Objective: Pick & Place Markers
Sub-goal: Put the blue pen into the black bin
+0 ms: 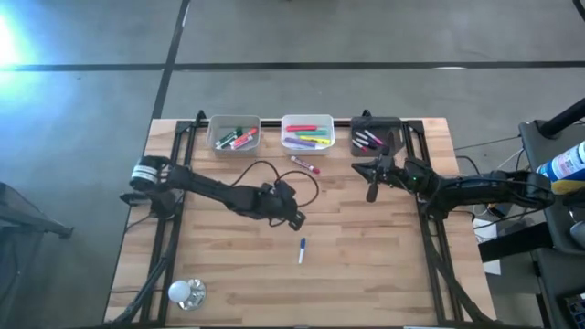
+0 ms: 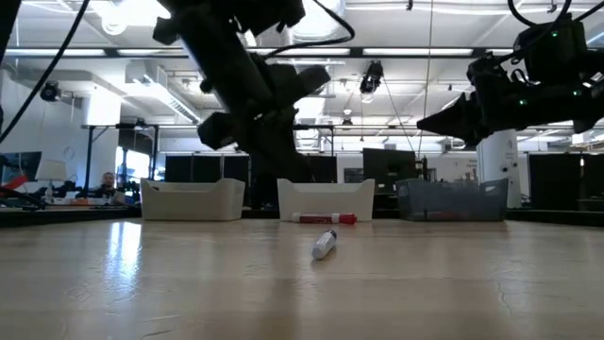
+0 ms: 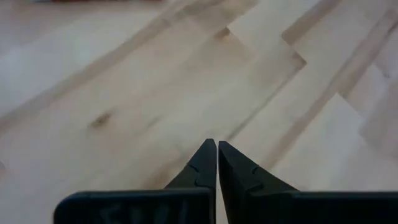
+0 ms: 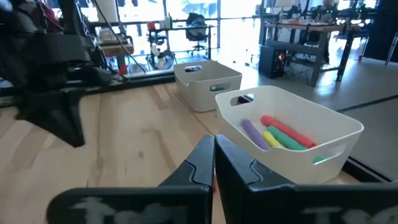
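Two markers lie flat on the table. A white one with a blue cap (image 1: pixel 302 249) (image 2: pixel 325 244) is near the middle, and a red-and-white one (image 1: pixel 306 165) (image 2: pixel 326 218) is in front of the white bin. More markers lie in the clear bin (image 1: pixel 236 135), the white bin (image 1: pixel 307 132) (image 4: pixel 286 134) and the black bin (image 1: pixel 377 137). My left gripper (image 1: pixel 297 219) (image 3: pixel 216 144) is shut on nothing, above the table just beyond the blue-capped marker. My right gripper (image 1: pixel 373 190) (image 4: pixel 213 140) is shut and raised in front of the black bin.
The three bins stand in a row at the table's far edge (image 2: pixel 193 198) (image 2: pixel 326 198) (image 2: pixel 453 198). A white light bulb (image 1: pixel 186 291) lies at the near left corner. A black cable (image 1: pixel 274 174) loops over the table by the left arm. Bare wood spreads across the near half.
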